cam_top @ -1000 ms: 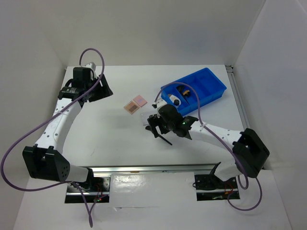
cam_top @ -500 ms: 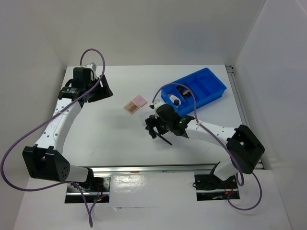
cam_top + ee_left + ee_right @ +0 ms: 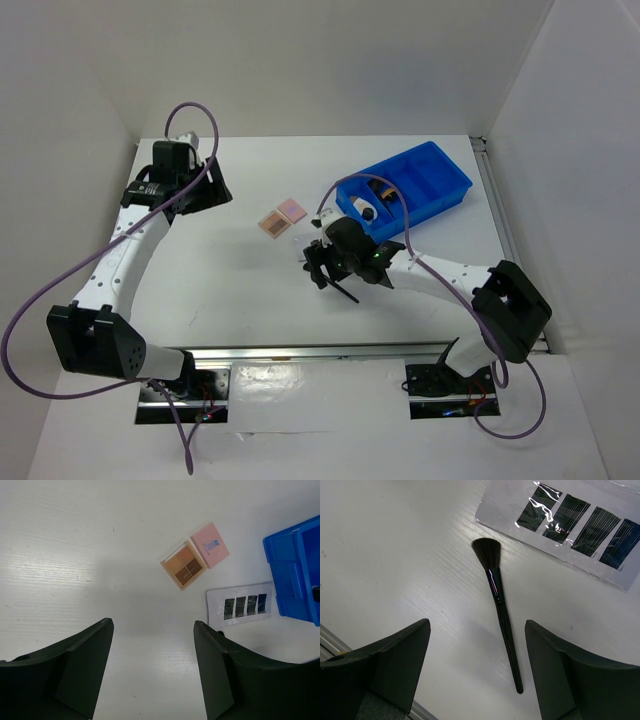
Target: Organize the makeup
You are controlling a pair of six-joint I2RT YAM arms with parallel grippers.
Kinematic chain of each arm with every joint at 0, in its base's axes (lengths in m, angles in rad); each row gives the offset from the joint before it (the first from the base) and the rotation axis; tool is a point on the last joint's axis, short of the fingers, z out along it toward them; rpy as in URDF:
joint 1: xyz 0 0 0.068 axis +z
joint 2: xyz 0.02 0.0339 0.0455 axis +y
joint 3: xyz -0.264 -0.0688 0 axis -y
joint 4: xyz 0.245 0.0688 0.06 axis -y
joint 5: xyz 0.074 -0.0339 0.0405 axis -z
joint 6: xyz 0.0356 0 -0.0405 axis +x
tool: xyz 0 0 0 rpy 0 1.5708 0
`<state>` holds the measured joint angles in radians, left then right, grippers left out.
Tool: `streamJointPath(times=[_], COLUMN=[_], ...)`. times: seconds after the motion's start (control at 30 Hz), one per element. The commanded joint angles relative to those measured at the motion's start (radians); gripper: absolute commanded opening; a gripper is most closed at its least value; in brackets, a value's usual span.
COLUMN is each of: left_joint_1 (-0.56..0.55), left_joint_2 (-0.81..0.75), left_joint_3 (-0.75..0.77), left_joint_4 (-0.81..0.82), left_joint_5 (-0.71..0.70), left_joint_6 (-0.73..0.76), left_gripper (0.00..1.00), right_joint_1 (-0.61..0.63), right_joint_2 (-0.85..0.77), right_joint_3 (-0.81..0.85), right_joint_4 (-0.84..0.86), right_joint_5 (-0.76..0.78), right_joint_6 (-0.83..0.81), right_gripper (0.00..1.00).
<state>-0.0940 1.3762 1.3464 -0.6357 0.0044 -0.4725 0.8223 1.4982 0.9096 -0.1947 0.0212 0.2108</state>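
Right tool (image 3: 476,640) hovers, jaws apart, over the brush (image 3: 499,602) lying on the surface (image 3: 230,280) by the palette (image 3: 575,525), near the bin (image 3: 440,165). Left tool (image 3: 152,635), also apart, hangs well left of the bin.

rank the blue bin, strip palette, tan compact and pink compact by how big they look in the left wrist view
1. blue bin, largest even though the frame edge cuts it off
2. grey strip palette
3. tan compact and pink compact: these look about alike, so no ranking between them
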Motion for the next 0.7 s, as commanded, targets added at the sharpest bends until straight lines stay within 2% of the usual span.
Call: streamJointPath(times=[0.0, 0.23, 0.47, 0.67], left_joint_1=[0.002, 0.002, 0.002, 0.002], left_joint_2=[-0.039, -0.039, -0.039, -0.039], left_joint_3=[-0.001, -0.012, -0.033, -0.044], left_joint_4=[0.008, 0.018, 0.047, 0.047], left_joint_5=[-0.014, 0.017, 0.046, 0.046], left_joint_6=[0.02, 0.02, 0.031, 0.031], left_gripper=[0.79, 0.79, 0.79, 0.79], right_joint_1=[-0.012, -0.012, -0.012, -0.012], right_joint_2=[0.007, 0.073, 0.085, 0.126], right_joint_3=[0.002, -0.04, -0.121, -0.132], right_joint_4=[0.038, 0.057, 0.155, 0.155], right_joint_5=[0.0, -0.03, 0.086, 0.146], right_joint_6=[-0.013, -0.036, 0.012, 0.012], right_gripper=[0.82, 0.77, 0.66, 0.56])
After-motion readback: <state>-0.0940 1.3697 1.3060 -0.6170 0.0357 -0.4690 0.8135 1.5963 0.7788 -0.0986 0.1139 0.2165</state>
